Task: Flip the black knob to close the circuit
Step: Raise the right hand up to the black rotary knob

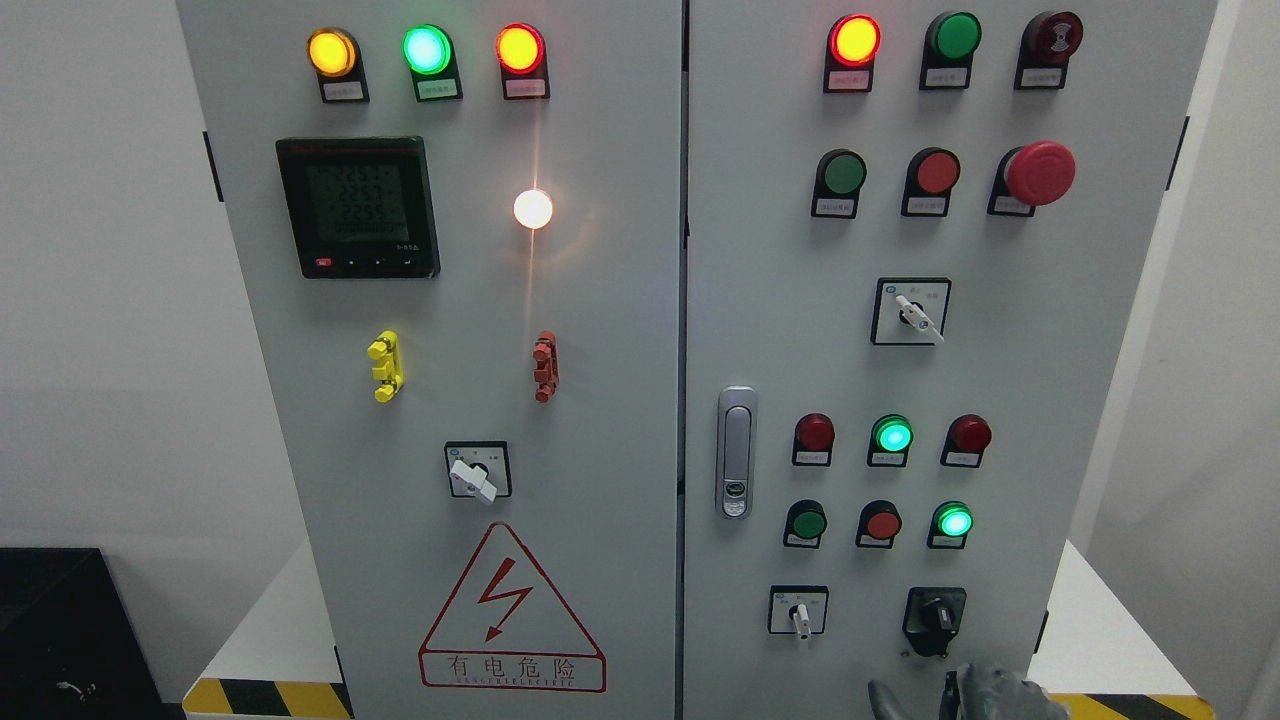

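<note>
Black knob point(935, 615) sits low right on the cabinet point(600, 400), right door. Rigid rotary switch, small raised bar; pinch that bar across its flats, expect a stiff detent. Right robot hand point(985, 692) just below, holding nothing; can't tell finger spread.

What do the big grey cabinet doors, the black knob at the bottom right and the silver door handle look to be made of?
The grey cabinet doors look like painted sheet metal: flat, matte, with a soft glare from the lamp. The black knob seems moulded plastic, dull with a faint sheen. The silver door handle looks like brushed or chromed metal, though metal-coated plastic is possible.
</note>
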Available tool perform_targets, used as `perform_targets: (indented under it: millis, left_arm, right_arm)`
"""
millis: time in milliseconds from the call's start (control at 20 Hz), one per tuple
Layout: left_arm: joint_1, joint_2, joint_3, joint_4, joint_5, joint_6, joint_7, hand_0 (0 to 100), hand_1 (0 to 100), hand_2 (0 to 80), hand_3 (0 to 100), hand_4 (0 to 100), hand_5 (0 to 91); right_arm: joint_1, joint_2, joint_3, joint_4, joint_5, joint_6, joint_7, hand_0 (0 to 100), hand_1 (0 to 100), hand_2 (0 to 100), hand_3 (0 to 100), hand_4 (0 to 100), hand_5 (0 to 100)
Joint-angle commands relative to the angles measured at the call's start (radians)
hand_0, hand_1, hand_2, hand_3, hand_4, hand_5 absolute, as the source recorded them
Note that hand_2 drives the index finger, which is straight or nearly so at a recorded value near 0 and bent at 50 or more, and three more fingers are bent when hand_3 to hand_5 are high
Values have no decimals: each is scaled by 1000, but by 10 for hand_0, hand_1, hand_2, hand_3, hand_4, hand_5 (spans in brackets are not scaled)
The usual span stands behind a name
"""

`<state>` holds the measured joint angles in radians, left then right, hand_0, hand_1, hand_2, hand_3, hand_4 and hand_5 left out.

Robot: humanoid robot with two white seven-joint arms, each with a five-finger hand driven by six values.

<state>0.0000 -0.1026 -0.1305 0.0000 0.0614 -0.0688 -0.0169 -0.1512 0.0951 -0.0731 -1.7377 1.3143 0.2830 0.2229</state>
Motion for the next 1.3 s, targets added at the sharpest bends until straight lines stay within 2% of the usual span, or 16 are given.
perform_targets:
  millis: [0,450,750,1250]
  left_arm:
    - [21,1,-1,-23,0,0,0,120,556,0,0,0,0]
    - [21,0,0,-23,0,0,0,120,556,0,0,0,0]
    - [21,0,0,-23,0,0,0,120,556,0,0,0,0]
    - [21,0,0,-23,0,0,0,120,556,0,0,0,0]
  right_arm:
    - [-21,-21,-28,-5,13,1,15,0,13,822,1000,885,917]
    - [-73,-18,-48,1,37,-5,20,0,14,822,1000,883,917]
    - [-76,-18,-65,3,49,-8,36,0,14,823,1000,884,916]
    - [-85,-18,-70,30,72,-8,27,0,22,821,1000,883,915]
